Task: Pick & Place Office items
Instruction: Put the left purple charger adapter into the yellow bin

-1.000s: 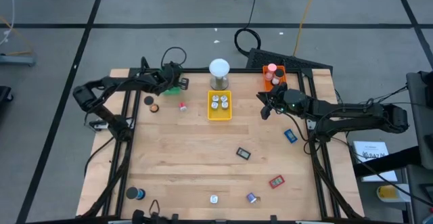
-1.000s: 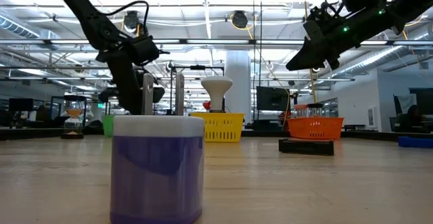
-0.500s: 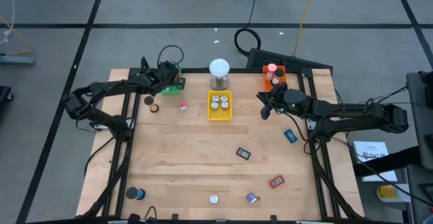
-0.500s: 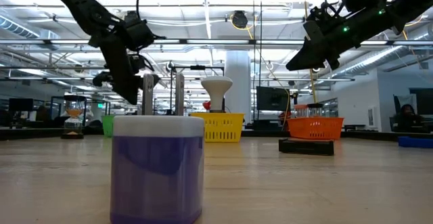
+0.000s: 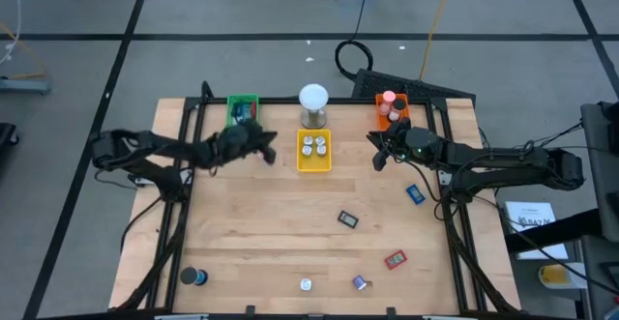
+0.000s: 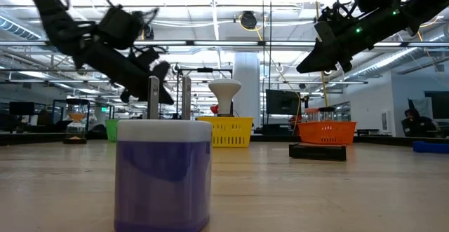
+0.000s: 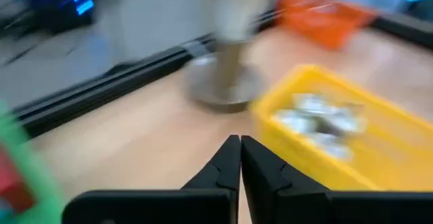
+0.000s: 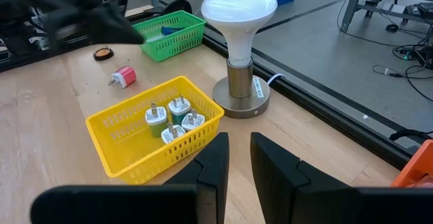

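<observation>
yellow tray (image 5: 313, 162) w/ white plugs (image 5: 313, 145), orange tray (image 5: 397, 100) w/ rolls, left gripper (image 5: 270, 149) pinched shut, right gripper (image 5: 378, 159) slightly apart

Left gripper (image 5: 268, 146) closed, raised

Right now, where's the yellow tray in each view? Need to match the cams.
High view: yellow tray, back centre of the table, just in front of the white-domed lamp.
Low view: yellow tray, mid-distance, centre, below the lamp.
Left wrist view: tray, blurred, beside the lamp base.
Right wrist view: tray, holding white plug-like pieces, next to the lamp.
Shared landmark: the lamp.
</observation>
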Robot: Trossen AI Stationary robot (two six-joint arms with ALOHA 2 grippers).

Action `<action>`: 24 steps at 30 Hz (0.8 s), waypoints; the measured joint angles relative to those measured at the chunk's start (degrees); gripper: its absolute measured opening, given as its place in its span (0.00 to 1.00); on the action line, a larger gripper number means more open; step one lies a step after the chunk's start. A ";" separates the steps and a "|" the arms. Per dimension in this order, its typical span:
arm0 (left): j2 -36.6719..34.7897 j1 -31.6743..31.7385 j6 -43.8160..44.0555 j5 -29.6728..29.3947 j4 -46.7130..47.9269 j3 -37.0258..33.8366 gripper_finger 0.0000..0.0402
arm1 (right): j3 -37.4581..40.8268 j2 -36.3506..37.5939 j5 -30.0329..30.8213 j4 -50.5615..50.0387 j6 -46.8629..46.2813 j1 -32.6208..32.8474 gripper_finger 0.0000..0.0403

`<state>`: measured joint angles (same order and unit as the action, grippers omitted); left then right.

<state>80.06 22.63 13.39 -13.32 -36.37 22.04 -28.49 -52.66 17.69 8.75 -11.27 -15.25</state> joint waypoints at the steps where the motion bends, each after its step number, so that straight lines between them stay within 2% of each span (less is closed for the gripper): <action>1: 0.00 -1.64 -1.22 0.73 -3.35 -1.62 0.02 | 0.00 0.00 0.00 0.00 0.00 -0.01 0.13; 6: 0.01 -10.31 -5.78 2.92 -14.23 -6.55 0.02 | 0.00 -0.02 0.00 0.00 0.00 -0.02 0.14; 11: -0.01 -18.19 -6.73 2.97 -14.88 -6.91 0.02 | 0.00 -0.02 0.00 0.82 -0.01 -0.02 0.14; 18: -0.01 -26.87 -9.00 2.83 -14.87 -6.91 0.02 | 0.00 -0.09 -0.44 8.44 -1.49 -0.02 0.14; 19: -0.01 -27.79 -9.31 2.84 -14.88 -6.91 0.02 | 0.00 -0.30 -2.24 10.18 -2.84 -0.04 0.14; 22: 0.03 -30.58 -10.22 2.74 -14.84 -6.80 0.02 | -0.05 -0.46 -13.45 10.58 -4.02 1.43 0.12; 24: 0.43 -32.43 -10.83 2.76 -14.93 -6.47 0.02 | -0.06 -1.64 -15.87 9.09 -3.01 5.74 0.08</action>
<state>80.49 -9.80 2.55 -10.57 -51.29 15.57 -28.55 -54.31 1.82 17.85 -14.28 -9.51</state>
